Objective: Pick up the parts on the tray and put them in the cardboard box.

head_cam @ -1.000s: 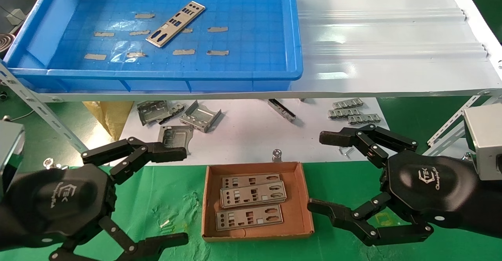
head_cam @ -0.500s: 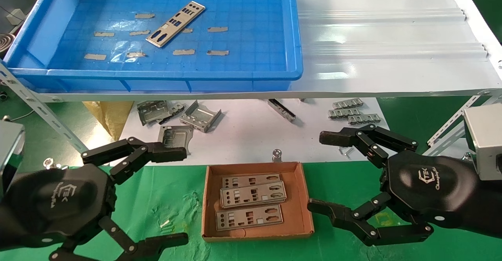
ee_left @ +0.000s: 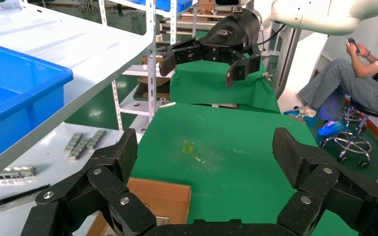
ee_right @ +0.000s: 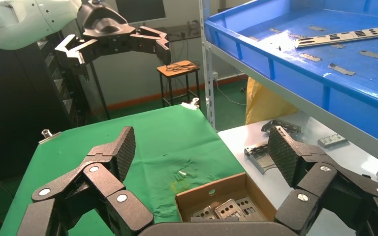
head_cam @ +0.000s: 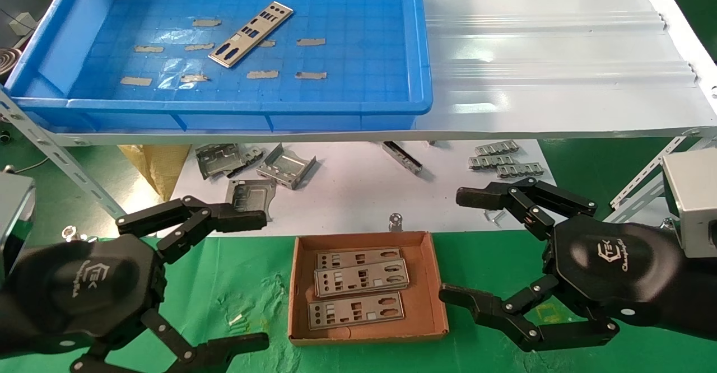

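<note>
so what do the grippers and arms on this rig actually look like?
Both alike: the left gripper and right gripper have glossy black rounded housings with a pale logo and script, matte black linkage fingers with silver pivot pins, and cross-hatched pads. A silver-grey block sits behind each wrist. The wrist views show white arm shells. Some loose cables visible in the background.

A logo reading "TEK" marks the left hand (head_cam: 255, 280) and right hand (head_cam: 462, 247).

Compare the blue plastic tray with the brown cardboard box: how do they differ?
The large blue plastic tray sits on the upper white shelf; the small brown cardboard box sits lower, on green cloth. The tray holds one silver punched metal plate, lying diagonally; the box holds three. Both are shallow and open-topped.
</note>
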Action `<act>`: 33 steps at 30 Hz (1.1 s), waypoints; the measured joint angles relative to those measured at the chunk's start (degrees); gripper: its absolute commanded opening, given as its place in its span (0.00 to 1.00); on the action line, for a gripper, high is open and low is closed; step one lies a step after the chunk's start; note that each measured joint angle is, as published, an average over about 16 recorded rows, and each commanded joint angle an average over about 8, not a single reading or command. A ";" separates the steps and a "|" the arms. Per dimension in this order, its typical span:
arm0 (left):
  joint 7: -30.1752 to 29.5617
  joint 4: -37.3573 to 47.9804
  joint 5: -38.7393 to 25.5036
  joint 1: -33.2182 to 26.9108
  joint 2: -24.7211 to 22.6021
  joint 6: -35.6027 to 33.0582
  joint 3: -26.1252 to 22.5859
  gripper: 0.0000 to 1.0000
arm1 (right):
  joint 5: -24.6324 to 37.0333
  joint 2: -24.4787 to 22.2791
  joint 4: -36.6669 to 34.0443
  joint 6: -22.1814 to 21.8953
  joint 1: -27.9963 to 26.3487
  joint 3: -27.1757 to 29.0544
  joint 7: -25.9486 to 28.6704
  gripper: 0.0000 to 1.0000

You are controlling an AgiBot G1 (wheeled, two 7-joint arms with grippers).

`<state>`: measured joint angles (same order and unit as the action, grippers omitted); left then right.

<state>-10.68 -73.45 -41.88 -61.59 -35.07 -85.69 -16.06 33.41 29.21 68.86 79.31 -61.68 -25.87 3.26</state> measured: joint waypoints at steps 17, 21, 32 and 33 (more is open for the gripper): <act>0.00 0.00 0.00 0.00 0.00 0.00 0.00 1.00 | 0.00 0.00 0.00 0.00 0.00 0.00 0.00 1.00; 0.00 0.00 0.00 0.00 0.00 0.00 0.00 1.00 | 0.00 0.00 0.00 0.00 0.00 0.00 0.00 1.00; 0.00 0.00 0.00 0.00 0.00 0.00 0.00 1.00 | 0.00 0.00 0.00 0.00 0.00 0.00 0.00 1.00; 0.00 0.00 0.00 0.00 0.00 0.00 0.00 1.00 | 0.00 0.00 0.00 0.00 0.00 0.00 0.00 1.00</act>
<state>-10.68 -73.45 -41.87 -61.59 -35.07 -85.69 -16.06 33.41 29.21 68.86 79.31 -61.68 -25.87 3.25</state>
